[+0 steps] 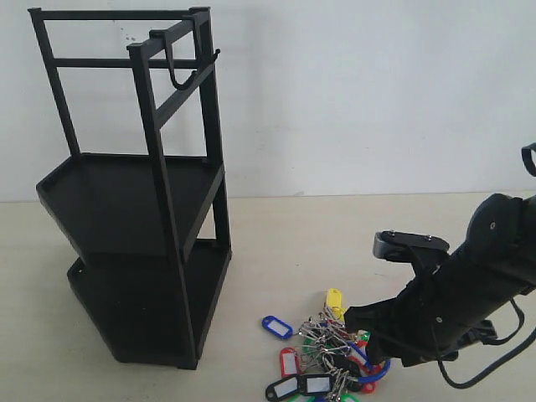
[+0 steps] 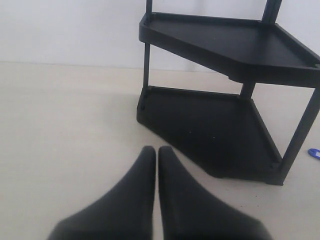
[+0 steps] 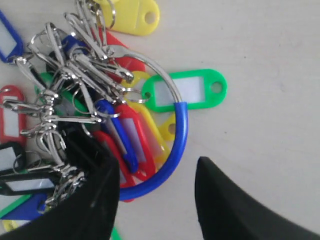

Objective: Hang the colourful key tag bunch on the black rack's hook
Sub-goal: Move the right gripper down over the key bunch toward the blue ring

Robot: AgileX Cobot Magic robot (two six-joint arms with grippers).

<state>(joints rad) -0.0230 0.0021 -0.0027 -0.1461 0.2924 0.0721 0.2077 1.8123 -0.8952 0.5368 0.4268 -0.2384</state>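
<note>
The colourful key tag bunch (image 1: 322, 356) lies on the table in front of the black rack (image 1: 134, 209). High on the rack's top bar hangs the hook (image 1: 178, 79), thin, J-shaped and bare. My right gripper (image 1: 362, 335) is down at the bunch's right side. In the right wrist view the right gripper (image 3: 152, 167) is open and straddles the large blue-and-silver loop (image 3: 181, 135). One finger (image 3: 95, 180) rests over the tags (image 3: 100, 100) inside the loop, the other (image 3: 220, 200) stands outside it. My left gripper (image 2: 156, 152) is shut and holds nothing, well above the table, back from the rack (image 2: 210, 120).
The rack has two tray shelves (image 1: 117, 197), both bare. A white wall stands behind the table. A loose-lying blue tag (image 1: 276, 326) is the bunch's nearest part to the rack's foot.
</note>
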